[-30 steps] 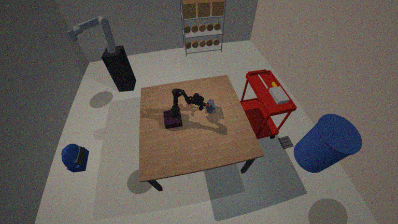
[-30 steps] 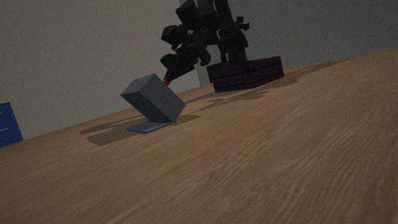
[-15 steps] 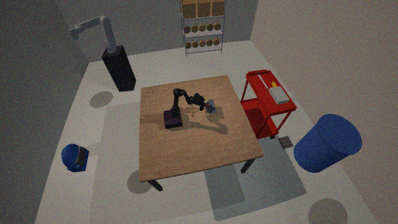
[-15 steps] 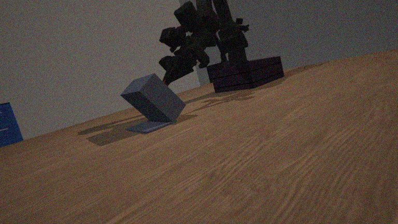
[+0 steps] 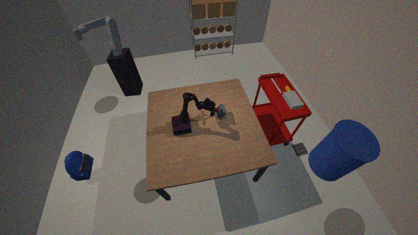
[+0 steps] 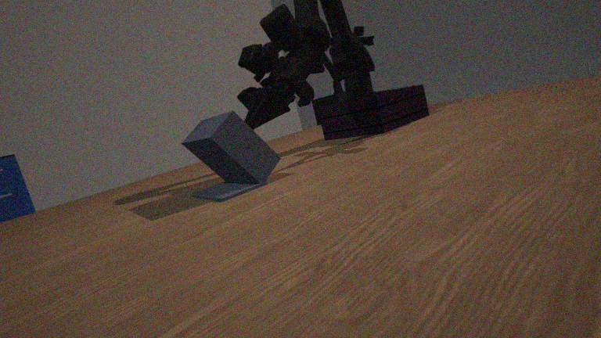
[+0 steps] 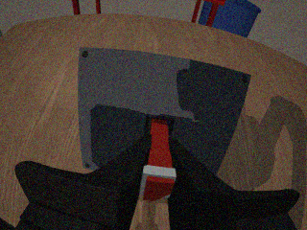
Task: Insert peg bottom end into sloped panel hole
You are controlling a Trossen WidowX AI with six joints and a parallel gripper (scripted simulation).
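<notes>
The blue-grey sloped panel (image 5: 222, 108) (image 6: 250, 148) (image 7: 129, 79) stands on the table. A dark square hole (image 7: 149, 121) is in the middle of its face, partly covered by the peg. The red peg (image 7: 160, 149) is flat-sided with a white band near its rear end; a bit of red shows in the top view. My gripper (image 7: 158, 141) (image 5: 216, 110) is shut on the peg, close in front of the panel's face. The peg's far end is at the hole's mouth and seems to enter it; its depth cannot be told. In the exterior view the panel hides the peg.
The arm's dark base block (image 5: 181, 125) (image 6: 372, 113) stands behind the gripper on the wooden table (image 5: 197, 161) (image 6: 354, 249) (image 7: 38, 96). A red cart (image 5: 277, 97) and a blue bin (image 5: 336, 155) (image 7: 232, 16) stand on the floor beyond the table. Arm shadows cross the panel.
</notes>
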